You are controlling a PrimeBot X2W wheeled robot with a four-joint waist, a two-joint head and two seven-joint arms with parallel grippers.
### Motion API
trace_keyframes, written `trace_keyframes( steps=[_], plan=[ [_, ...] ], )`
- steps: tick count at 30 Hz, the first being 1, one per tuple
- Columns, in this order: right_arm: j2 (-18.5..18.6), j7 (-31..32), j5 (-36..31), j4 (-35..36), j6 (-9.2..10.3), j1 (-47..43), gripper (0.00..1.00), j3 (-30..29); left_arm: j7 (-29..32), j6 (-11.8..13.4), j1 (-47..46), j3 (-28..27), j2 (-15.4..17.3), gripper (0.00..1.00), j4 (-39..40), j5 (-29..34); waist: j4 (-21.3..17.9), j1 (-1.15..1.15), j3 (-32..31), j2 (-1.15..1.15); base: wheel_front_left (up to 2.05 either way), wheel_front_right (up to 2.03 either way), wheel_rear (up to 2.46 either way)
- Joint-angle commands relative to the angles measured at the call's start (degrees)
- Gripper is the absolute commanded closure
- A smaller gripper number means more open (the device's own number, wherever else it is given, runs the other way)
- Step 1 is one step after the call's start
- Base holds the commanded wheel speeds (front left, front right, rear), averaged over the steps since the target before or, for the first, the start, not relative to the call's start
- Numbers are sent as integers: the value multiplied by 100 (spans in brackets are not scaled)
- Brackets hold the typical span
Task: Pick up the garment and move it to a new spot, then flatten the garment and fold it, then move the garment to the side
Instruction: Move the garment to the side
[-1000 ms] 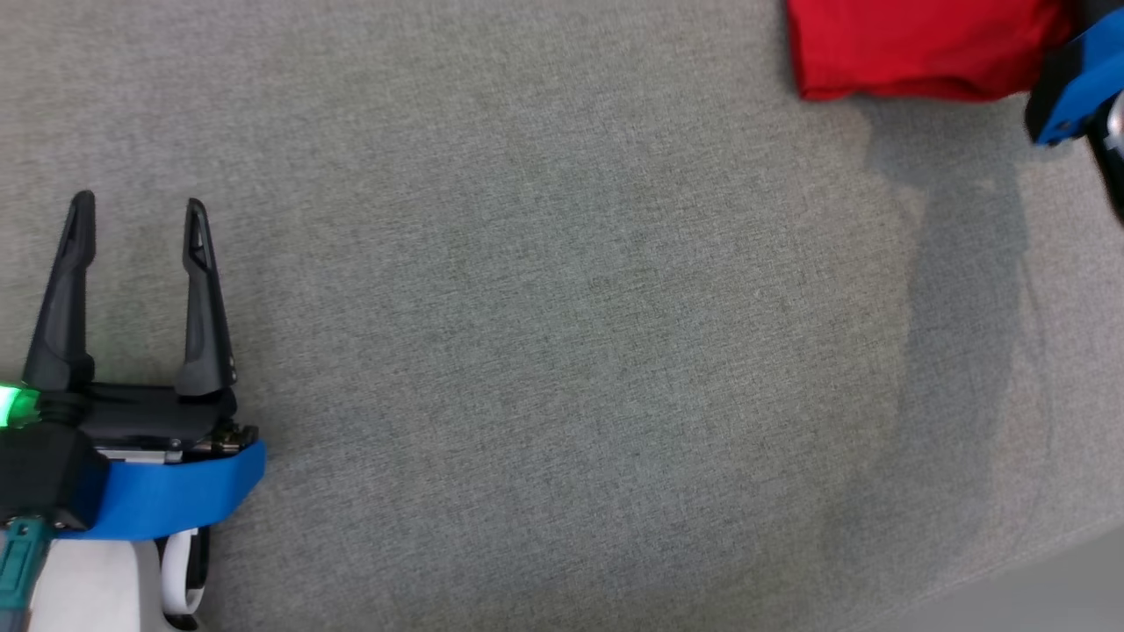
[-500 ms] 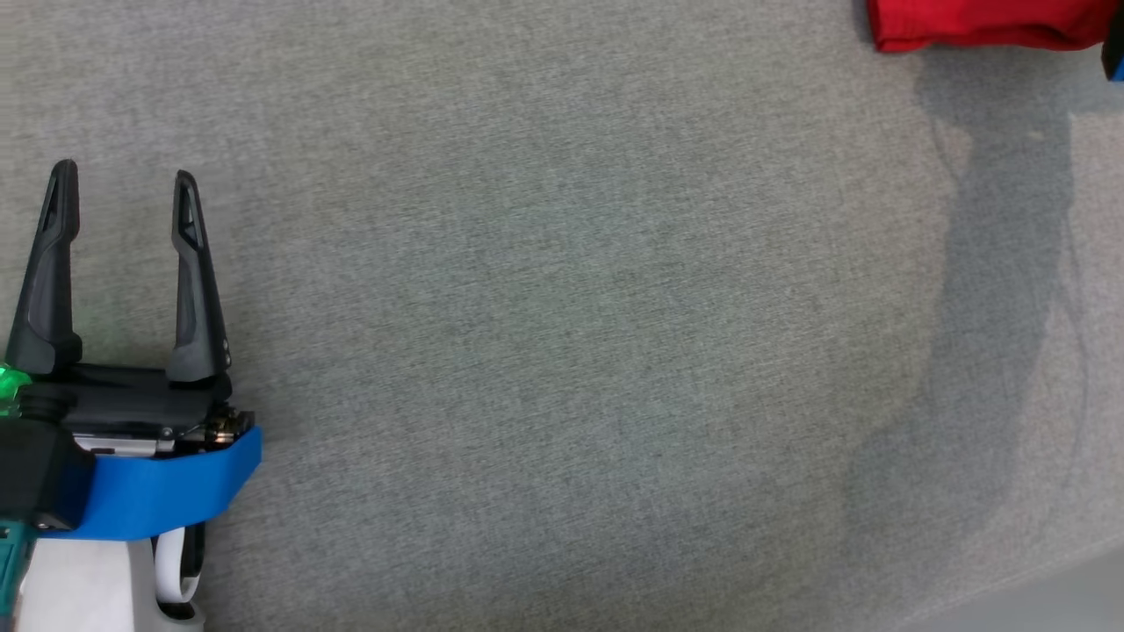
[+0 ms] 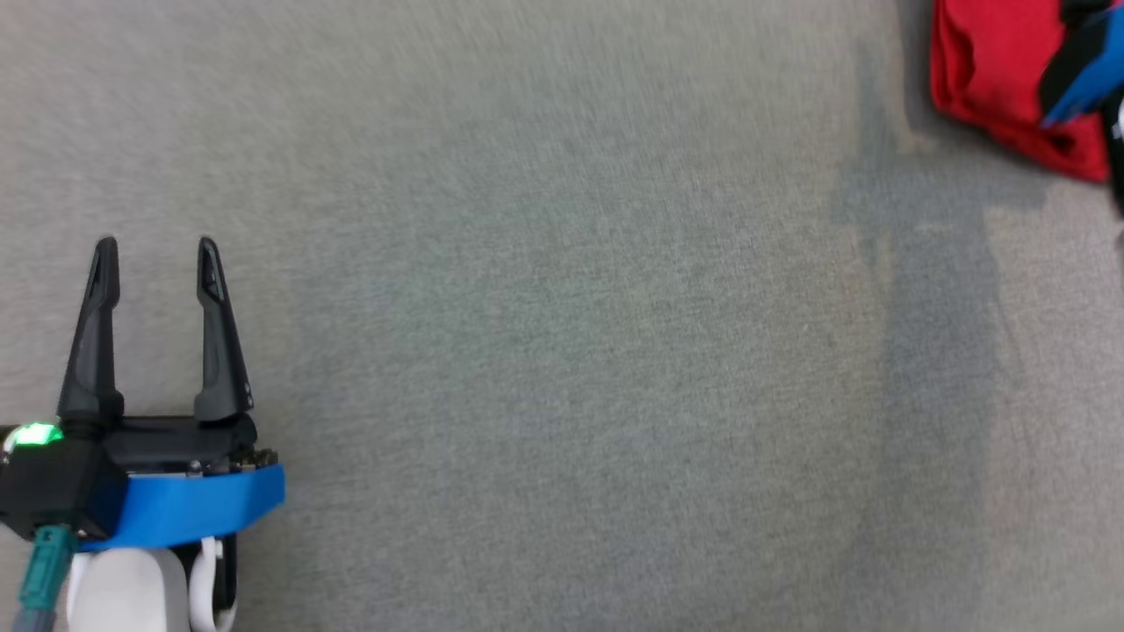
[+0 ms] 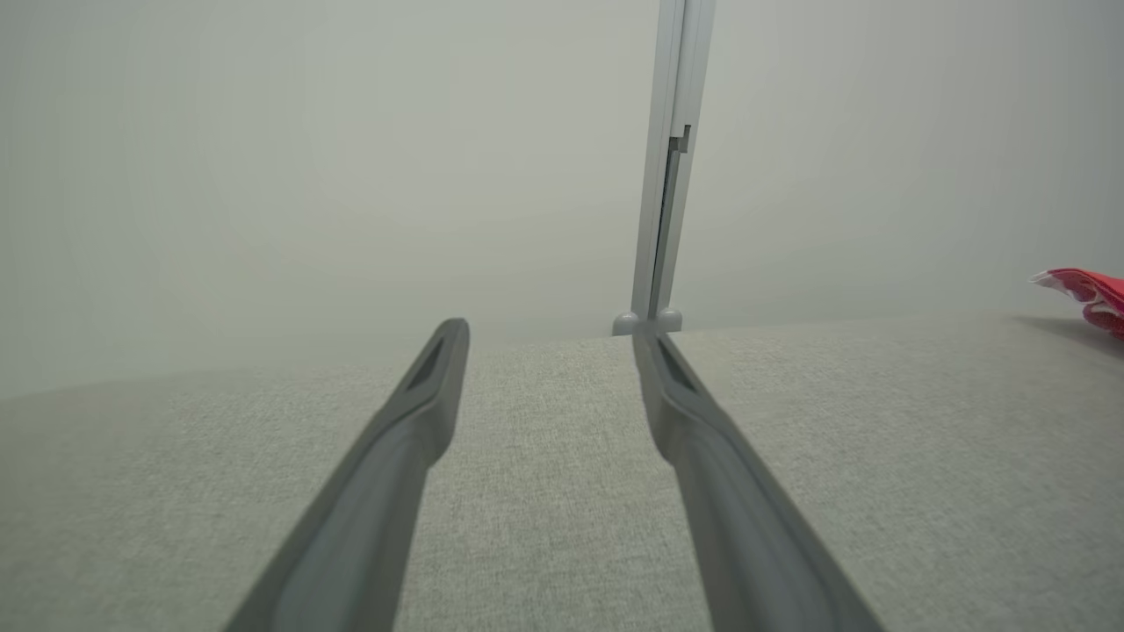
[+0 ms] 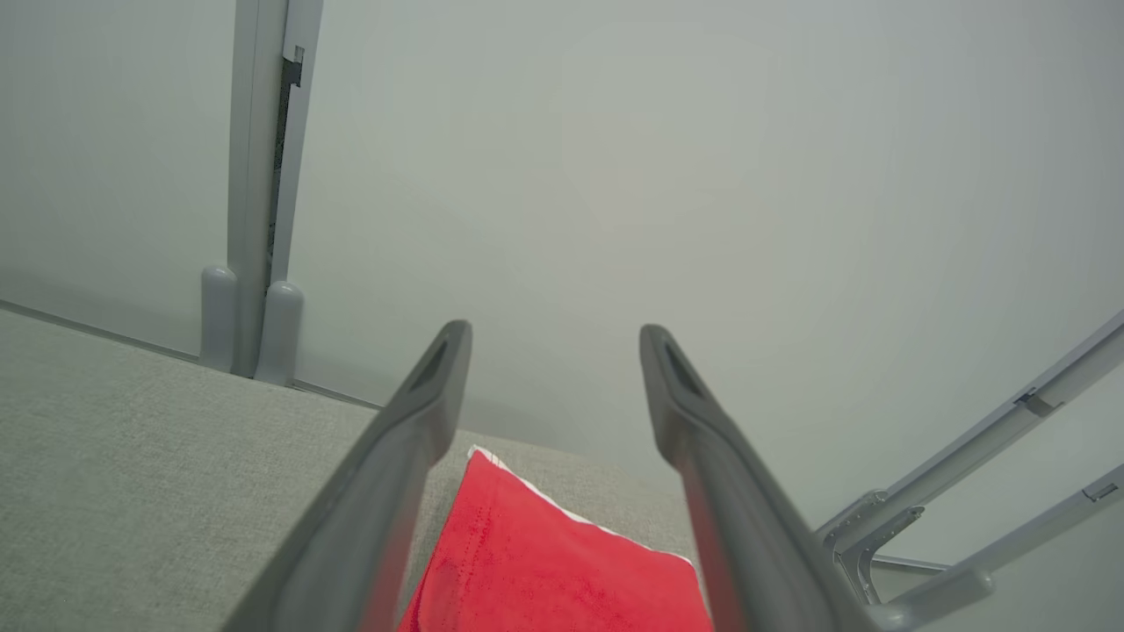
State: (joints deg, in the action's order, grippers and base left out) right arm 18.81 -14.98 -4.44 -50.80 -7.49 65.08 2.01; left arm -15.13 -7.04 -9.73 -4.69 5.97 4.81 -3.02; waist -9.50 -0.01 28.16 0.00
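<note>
The garment (image 3: 983, 70) is a folded red cloth lying flat on the grey fabric table (image 3: 562, 333), at the head view's top right corner. The blue band of my right arm (image 3: 1078, 75) crosses over it there. In the right wrist view my right gripper (image 5: 553, 338) stands open just above the garment (image 5: 544, 562), with nothing between its fingers (image 5: 702, 456). My left gripper (image 3: 156, 250) is raised, open and empty at the lower left, far from the cloth. From the left wrist, the left gripper (image 4: 551, 338) points along bare table, and the garment's edge (image 4: 1089, 290) lies at far right.
A pale wall stands behind the table, with a vertical grey post (image 5: 255, 219) (image 4: 667, 167). The garment lies close to the table's far edge (image 5: 615, 478). Slanted metal frame bars (image 5: 975, 518) show beyond that edge on the right.
The head camera has shifted, so the whole picture moved. The red garment now lies skewed at the top right corner. My right gripper has opened. The left gripper stays open.
</note>
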Motion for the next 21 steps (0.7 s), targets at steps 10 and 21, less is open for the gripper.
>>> trace_keyframes(
  steps=[10,21],
  plan=[
    [-794,-25,605,1624,0,-2061,0,273,-2,49,526,-218,-200,0,-535,-110,393,1,-947,0,0,0,0],
    [-1236,-25,1150,2585,-1,-4153,0,207,-2,25,909,-298,-289,0,-1085,-173,665,1,-1637,0,0,0,0]
  ],
)
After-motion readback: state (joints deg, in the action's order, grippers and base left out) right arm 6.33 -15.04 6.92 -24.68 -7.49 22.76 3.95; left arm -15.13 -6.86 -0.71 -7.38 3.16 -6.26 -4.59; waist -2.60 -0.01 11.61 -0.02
